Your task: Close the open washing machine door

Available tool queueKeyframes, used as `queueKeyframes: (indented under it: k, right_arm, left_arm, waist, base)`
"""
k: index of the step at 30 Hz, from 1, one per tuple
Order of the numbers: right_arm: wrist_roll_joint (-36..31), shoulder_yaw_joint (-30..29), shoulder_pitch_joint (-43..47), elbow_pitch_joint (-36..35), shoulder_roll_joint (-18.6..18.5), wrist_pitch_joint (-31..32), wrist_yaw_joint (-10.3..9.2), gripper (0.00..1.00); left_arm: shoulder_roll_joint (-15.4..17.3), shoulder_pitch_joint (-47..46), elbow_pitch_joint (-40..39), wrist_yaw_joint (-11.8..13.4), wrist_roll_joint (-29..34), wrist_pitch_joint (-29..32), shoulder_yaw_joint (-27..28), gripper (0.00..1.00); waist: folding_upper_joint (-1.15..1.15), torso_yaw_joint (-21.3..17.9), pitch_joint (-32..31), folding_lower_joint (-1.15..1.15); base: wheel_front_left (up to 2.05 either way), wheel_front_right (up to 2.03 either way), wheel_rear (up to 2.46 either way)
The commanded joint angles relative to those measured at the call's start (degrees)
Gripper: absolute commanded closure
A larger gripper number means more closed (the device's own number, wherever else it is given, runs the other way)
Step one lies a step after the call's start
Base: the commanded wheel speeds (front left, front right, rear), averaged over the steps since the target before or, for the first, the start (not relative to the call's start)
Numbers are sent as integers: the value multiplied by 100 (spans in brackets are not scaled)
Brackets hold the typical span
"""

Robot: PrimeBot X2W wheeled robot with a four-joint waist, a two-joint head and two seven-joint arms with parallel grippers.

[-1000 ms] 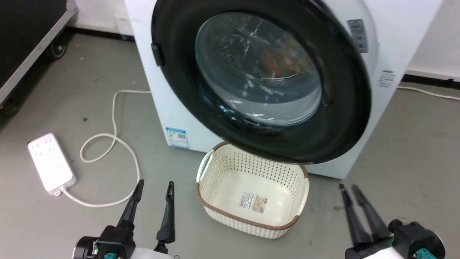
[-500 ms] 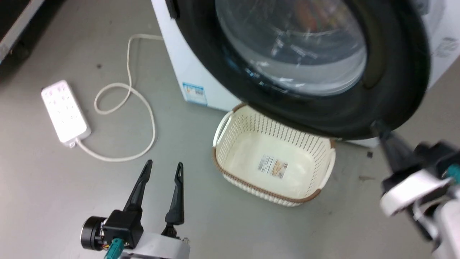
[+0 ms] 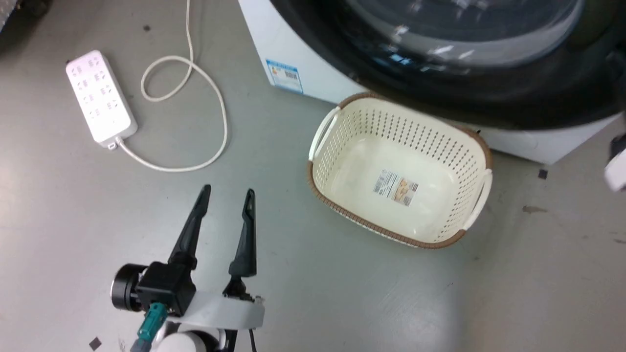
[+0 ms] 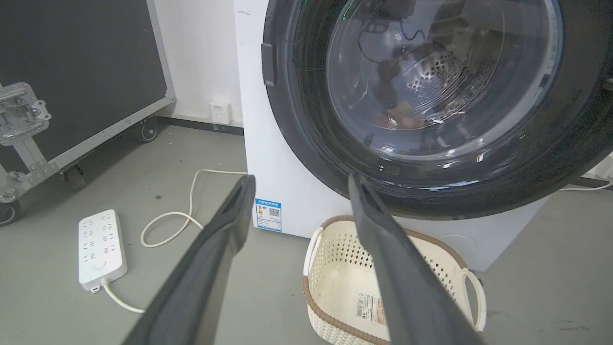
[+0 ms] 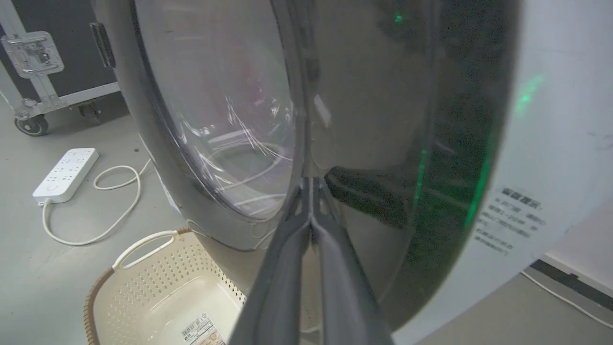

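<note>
- My right gripper (image 5: 311, 184): fingers pressed together, tips against the washing machine door (image 5: 407, 120), on its black frame.
- My left gripper (image 3: 229, 190): fingers spread, empty, in front of the washing machine (image 3: 286, 46).
- Cream basket (image 3: 391, 124) just before the washing machine, under the door.

blue sticker (image 4: 268, 215), washing machine (image 4: 292, 158) front, 11 o'clock of basket (image 3: 391, 122): QR code, print illegible | basket label (image 3: 396, 187): barcode, unreadable | grey print (image 5: 510, 215), machine side: unreadable

Left gripper (image 3: 228, 190): two long, tapered dark jaws on a black block (image 3: 164, 288); teal connector (image 3: 151, 320) and pale forearm (image 3: 220, 313) behind it.
</note>
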Motion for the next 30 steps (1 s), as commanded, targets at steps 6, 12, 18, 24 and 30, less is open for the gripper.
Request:
queueKeyframes:
  k: [6,12,18,24,30]
  right_arm:
    - [156,-172,-886,622,-278,99,-11,100]
    - [133,-299,-1291,1125,-243,40,-11,100]
    - [166,-202,-1246,1447,-124,-228,-11,100]
    - [448,103,-726,1431,122,-561,-11,0]
    - [599,118,406,1062,453,-915,-11,0]
  left_arm:
    - [-15,-273,-7,15,-69,-26,-9,0]
    - [-17,-353,14,82,-124,-26,-73,0]
    - [-17,-317,72,101,-131,-26,-45,0]
    - [-18,-193,173,48,-137,-26,27,0]
    - [-18,82,395,0,-164,-26,178,0]
  waist:
    - [0,97,286,-1]
    - [0,105,309,-1]
    - [0,33,60,-1]
    - [0,-137,-434,-1]
    - [0,-465,-1226,-1]
  base:
    - [0,0,0]
    - [0,0,0]
    - [0,0,0]
    - [0,0,0]
    - [0,0,0]
